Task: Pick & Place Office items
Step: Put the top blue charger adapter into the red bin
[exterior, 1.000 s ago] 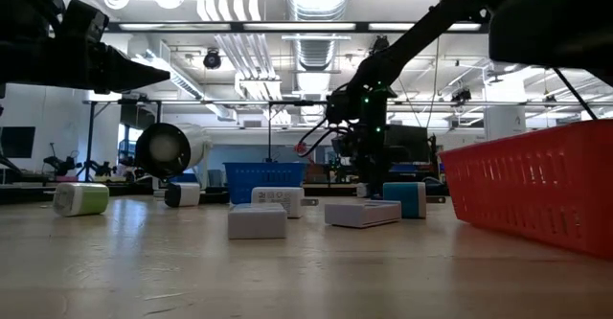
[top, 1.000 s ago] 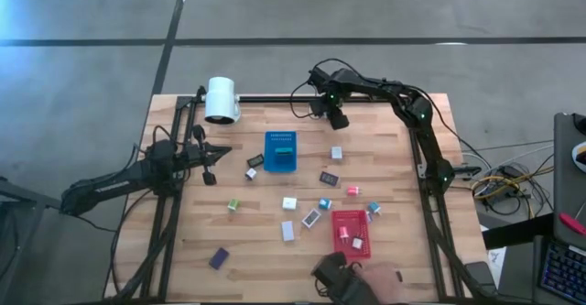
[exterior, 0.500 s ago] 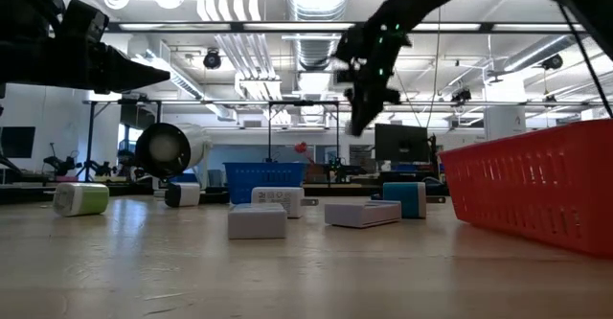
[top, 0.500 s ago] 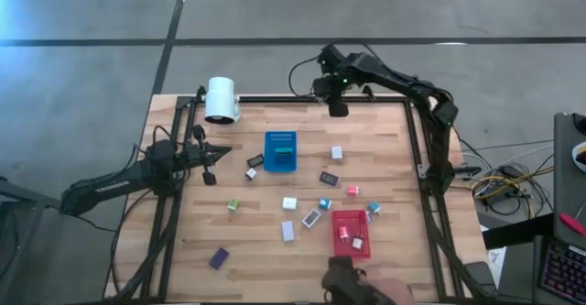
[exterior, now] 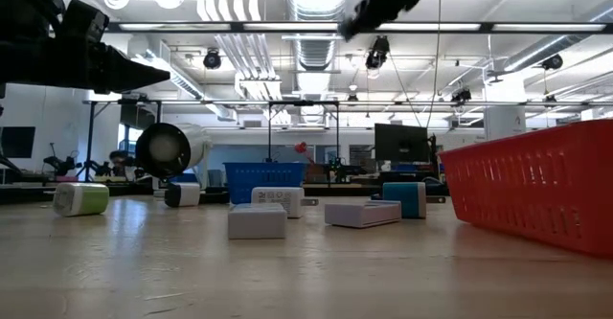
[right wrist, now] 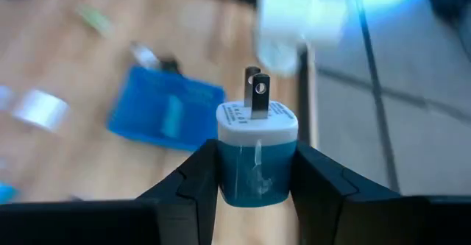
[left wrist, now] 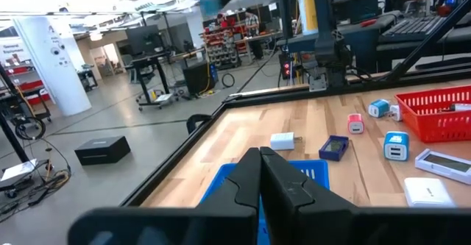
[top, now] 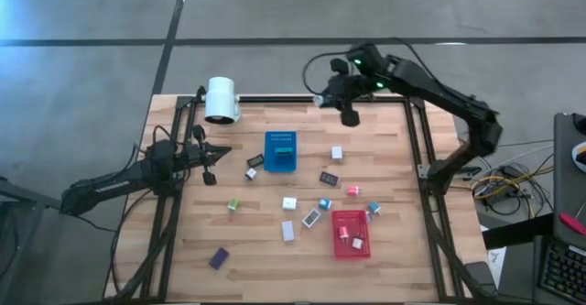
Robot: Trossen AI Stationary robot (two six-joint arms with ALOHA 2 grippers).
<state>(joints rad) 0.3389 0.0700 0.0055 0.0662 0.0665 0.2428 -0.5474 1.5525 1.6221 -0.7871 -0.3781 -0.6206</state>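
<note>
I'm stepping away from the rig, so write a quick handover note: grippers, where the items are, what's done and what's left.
Right gripper: shut on a teal-and-white plug adapter, raised above the table's far edge.
Left gripper: shut, empty, waiting by the left edge, pointed at the blue tray.
Done: one green item in the blue tray; two small items in the red tray.
Left: about a dozen small items loose on the table between and around the trays, plus the held adapter.

Teal-and-white plug block (right wrist: 257, 155) upright, prongs up, clamped in right gripper (right wrist: 254, 173).
</note>
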